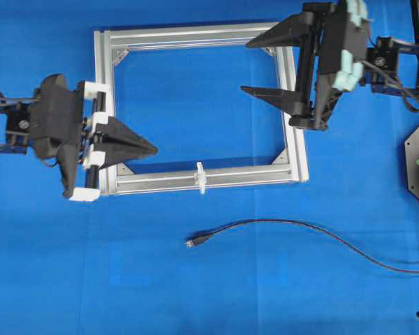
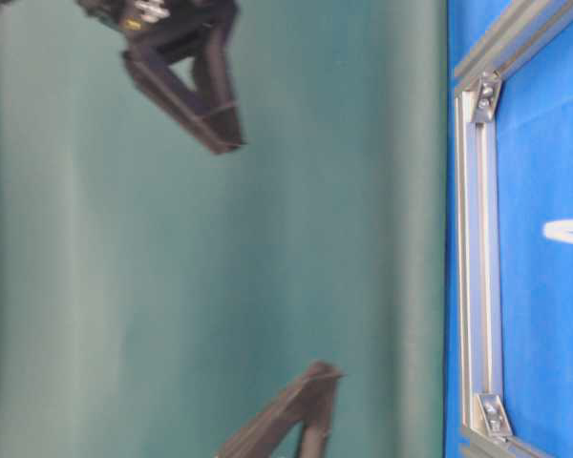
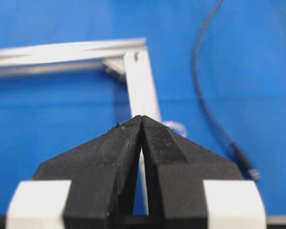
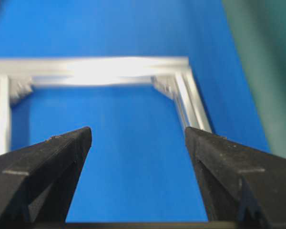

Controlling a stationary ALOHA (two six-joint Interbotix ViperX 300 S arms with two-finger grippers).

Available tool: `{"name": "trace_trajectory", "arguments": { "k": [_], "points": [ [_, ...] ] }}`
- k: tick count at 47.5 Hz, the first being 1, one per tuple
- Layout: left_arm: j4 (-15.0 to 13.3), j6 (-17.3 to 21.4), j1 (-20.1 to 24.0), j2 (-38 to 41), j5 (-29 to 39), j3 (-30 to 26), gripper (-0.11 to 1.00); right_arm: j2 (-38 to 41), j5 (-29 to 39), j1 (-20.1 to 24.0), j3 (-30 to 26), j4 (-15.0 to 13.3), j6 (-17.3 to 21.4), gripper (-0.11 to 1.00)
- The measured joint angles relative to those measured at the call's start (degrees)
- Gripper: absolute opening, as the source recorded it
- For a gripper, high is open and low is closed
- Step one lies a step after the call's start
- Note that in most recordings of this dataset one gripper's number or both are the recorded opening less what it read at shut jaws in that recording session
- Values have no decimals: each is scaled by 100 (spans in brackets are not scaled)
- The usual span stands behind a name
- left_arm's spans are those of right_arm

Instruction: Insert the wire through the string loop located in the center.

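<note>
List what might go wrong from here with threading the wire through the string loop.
1. The wire lies loose on the cloth, ungripped; a pinch far from its plug would probably leave the end drooping.
2. The string loop is tiny, so the plug may miss or bend it.
3. The left gripper is shut and the open right gripper hangs over the frame; either may bump it.

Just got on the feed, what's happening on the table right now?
Nothing is held yet. The wire lies loose on the blue table, its plug below the frame. The string loop sits on the frame's near bar, untouched. The left gripper is shut and empty, pointing into the frame from its left side. The right gripper is wide open over the frame's right side. Threading hasn't started.
</note>
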Motion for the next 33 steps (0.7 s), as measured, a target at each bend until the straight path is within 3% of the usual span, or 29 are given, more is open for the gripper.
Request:
{"name": "trace_trajectory", "arguments": {
  "k": [20,33],
  "points": [
    [0,9,1169,141,-193,-167,0,-562,88,1811,123,-185,35,75],
    [0,53,1125,35,-633,-519,0,123,229,1758,220,-193,44,75]
  ]
}}
